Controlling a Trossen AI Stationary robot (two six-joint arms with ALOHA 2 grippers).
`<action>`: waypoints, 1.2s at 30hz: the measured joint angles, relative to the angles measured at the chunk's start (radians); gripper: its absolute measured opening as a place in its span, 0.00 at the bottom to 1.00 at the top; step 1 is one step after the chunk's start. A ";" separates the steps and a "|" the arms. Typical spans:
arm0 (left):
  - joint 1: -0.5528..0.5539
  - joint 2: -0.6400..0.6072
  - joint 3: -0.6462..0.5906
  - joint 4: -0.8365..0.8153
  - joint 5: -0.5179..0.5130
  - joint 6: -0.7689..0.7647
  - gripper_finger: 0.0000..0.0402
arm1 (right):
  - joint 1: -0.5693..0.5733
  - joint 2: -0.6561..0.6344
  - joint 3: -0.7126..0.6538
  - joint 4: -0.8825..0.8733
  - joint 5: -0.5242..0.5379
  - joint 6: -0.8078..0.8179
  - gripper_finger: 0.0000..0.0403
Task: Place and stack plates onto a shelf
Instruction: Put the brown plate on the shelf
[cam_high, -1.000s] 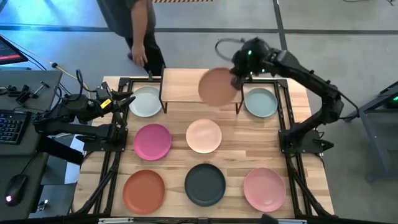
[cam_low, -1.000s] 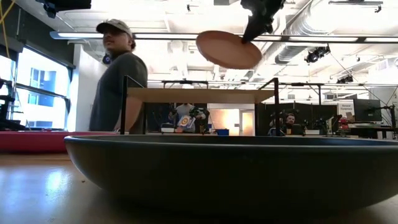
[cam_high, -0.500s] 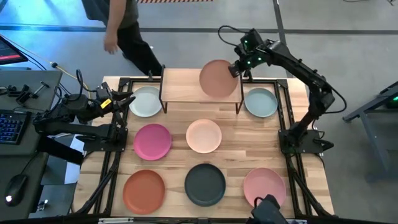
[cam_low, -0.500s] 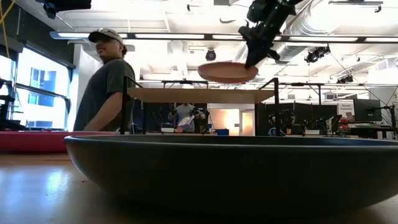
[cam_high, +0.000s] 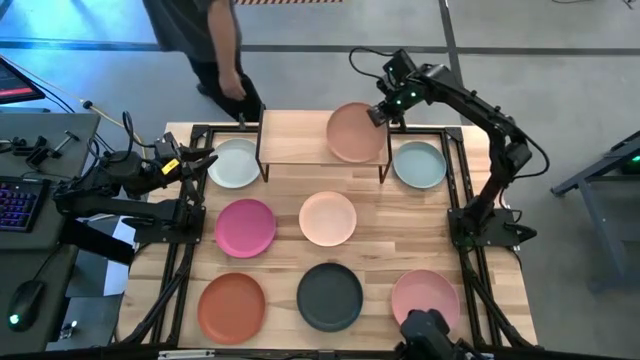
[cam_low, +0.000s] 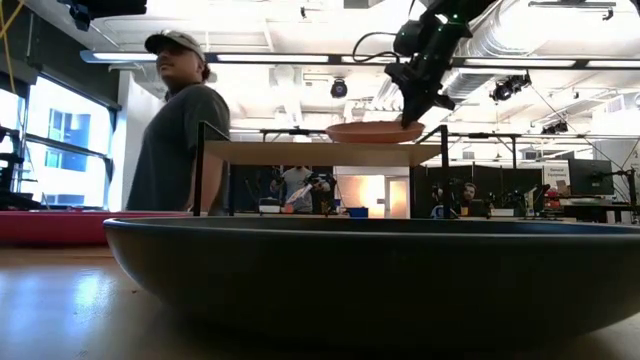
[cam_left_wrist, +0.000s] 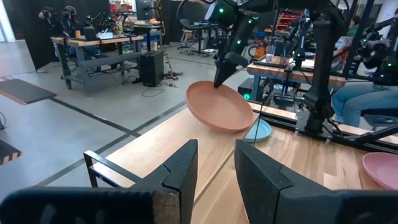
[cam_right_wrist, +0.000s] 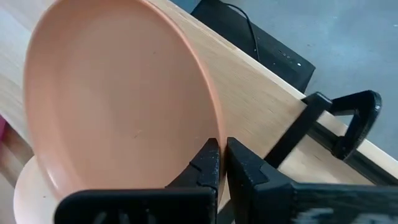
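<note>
Shelf (cam_high: 295, 138): low wooden riser on black legs at the far edge of the table (cam_high: 480, 250), centre. Its left half is bare, which leaves room for a second stack.

Tan plate (cam_high: 356, 132): on the right half of the shelf top. In the low view it sits level, at or just above the wood; full contact cannot be confirmed. Placed to one side, presumably so later plates can stack on it.

Right gripper (cam_high: 378, 115): at the plate's far right rim, jaws pinched shut on the edge. The rim is the only part thin enough to pinch on a shallow dish, which explains the hold. Not yet released.

Left gripper (cam_high: 207, 160): parked at the left of the table, just beside a grey-green plate (cam_high: 235, 163), jaws spread with a gap and nothing between them. Waiting.

Plates on the table, laid apart in rows so each rim can be reached:
- second grey-green plate (cam_high: 419, 165), far right, beside the shelf
- magenta plate (cam_high: 245, 226), middle left
- peach plate (cam_high: 328, 218), middle centre
- terracotta plate (cam_high: 232, 306), near left
- charcoal plate (cam_high: 330, 296), near centre
- pink plate (cam_high: 425, 300), near right

Person (cam_high: 205, 40): standing beyond the far edge, clear of both arms.
</note>
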 joint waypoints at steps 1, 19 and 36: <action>0.000 0.000 0.000 0.000 0.000 0.000 0.24 | 0.000 0.005 0.000 0.005 0.000 -0.001 0.00; 0.000 0.000 0.000 0.000 0.000 0.000 0.24 | 0.008 0.045 0.000 0.030 0.051 -0.063 0.00; 0.000 0.000 0.000 0.000 0.000 0.000 0.24 | 0.027 0.047 0.000 0.101 0.083 -0.072 0.00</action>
